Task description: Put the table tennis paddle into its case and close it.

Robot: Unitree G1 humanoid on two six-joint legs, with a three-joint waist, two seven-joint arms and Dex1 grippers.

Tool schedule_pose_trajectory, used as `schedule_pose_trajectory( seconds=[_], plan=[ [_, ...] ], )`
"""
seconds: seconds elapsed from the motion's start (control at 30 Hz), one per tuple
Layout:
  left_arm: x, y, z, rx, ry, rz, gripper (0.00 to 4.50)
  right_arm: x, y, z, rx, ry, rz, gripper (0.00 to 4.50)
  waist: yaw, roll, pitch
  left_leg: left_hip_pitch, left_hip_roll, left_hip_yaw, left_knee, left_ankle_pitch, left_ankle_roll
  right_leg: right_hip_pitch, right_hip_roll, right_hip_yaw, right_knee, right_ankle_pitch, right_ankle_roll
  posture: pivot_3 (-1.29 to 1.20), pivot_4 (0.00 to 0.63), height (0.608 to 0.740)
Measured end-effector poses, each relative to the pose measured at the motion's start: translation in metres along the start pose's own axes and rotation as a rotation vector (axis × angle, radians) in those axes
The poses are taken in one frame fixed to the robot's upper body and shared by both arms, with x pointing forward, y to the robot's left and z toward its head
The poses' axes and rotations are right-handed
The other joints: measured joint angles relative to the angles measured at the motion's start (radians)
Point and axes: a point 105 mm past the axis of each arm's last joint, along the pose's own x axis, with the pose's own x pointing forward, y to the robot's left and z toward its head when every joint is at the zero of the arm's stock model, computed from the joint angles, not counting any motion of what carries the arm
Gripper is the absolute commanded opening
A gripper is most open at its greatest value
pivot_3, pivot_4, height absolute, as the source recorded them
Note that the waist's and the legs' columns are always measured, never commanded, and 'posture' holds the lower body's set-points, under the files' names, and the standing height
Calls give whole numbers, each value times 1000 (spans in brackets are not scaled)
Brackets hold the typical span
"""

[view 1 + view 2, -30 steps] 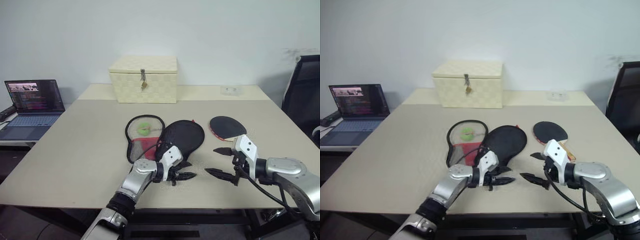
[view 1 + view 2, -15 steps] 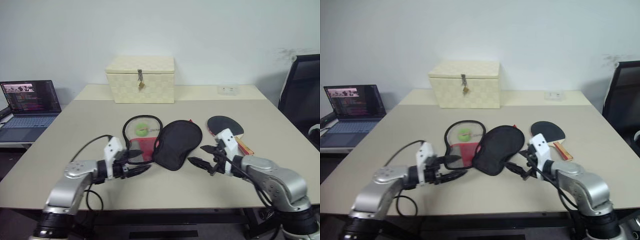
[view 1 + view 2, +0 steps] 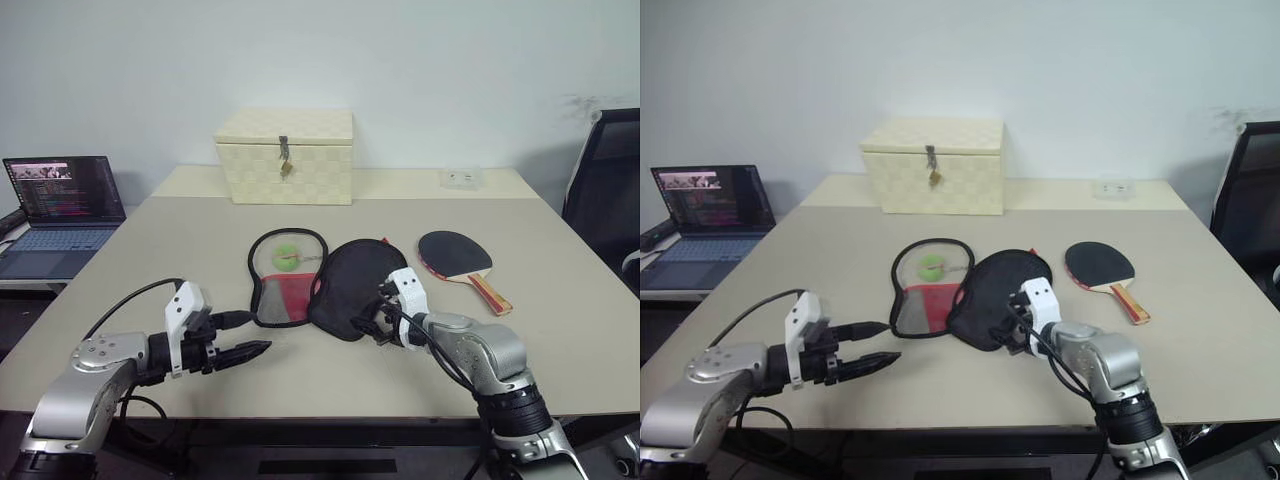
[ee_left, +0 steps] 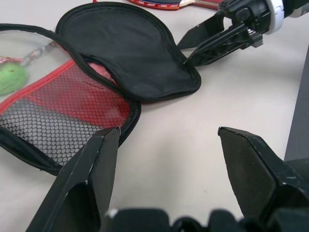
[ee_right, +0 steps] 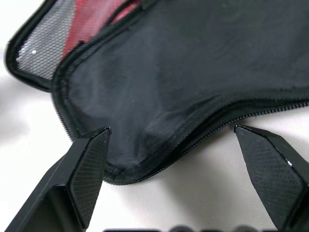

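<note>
- Black and red fabric case [image 3: 325, 285] lies spread open on the beige counter [image 3: 150, 260]; all places below are given relative to this case.
- Its two halves sit side by side: a mesh-lined half with a red panel on the robot's left, and a plain black half [image 4: 130, 53] on the right, overlapping the first where they join.
- Green fuzzy ball [image 3: 287, 257] rests inside the mesh half, toward its far end.
- Paddle [image 3: 458, 257] lies flat to the right of the case, apart from it, black face up, with the striped wooden handle pointing toward the near right.
- Right end effector [image 3: 377, 318] is at the near right edge of the black half, fingers spread wide to either side of that half's narrow end [image 5: 140, 159]; nothing is gripped, and contact with the fabric cannot be told.
- Left end effector [image 3: 235, 335] hovers to the near left of the case, just short of the mesh half, fingers apart and empty, pointing toward the case.
- Cream woven box [image 3: 285, 157] with a metal latch stands well beyond the case, at the counter's far side.
- Laptop [image 3: 60, 205] sits open far to the left, off the counter.
</note>
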Motion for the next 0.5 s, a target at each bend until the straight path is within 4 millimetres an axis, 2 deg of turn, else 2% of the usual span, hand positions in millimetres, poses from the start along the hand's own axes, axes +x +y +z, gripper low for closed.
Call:
schedule_pose_trajectory(
  seconds=[0.3,0.4,0.5],
  plan=[
    [1,1,1,3,-2,11,3522,10,24,8,61,-30,79,4500,-2,0,0,0,0,0,0,0,0,0,0,0,0,0,0,0,150,740],
    [2,1,4,10,-6,8,3565,15,34,14,91,-42,115,3919,-2,0,0,0,0,0,0,0,0,0,0,0,0,0,-1,0,150,740],
    [3,1,6,16,-10,7,3565,18,41,18,103,-49,136,2838,-2,0,0,0,0,0,0,0,0,0,0,0,0,0,-1,0,150,740]
  ],
)
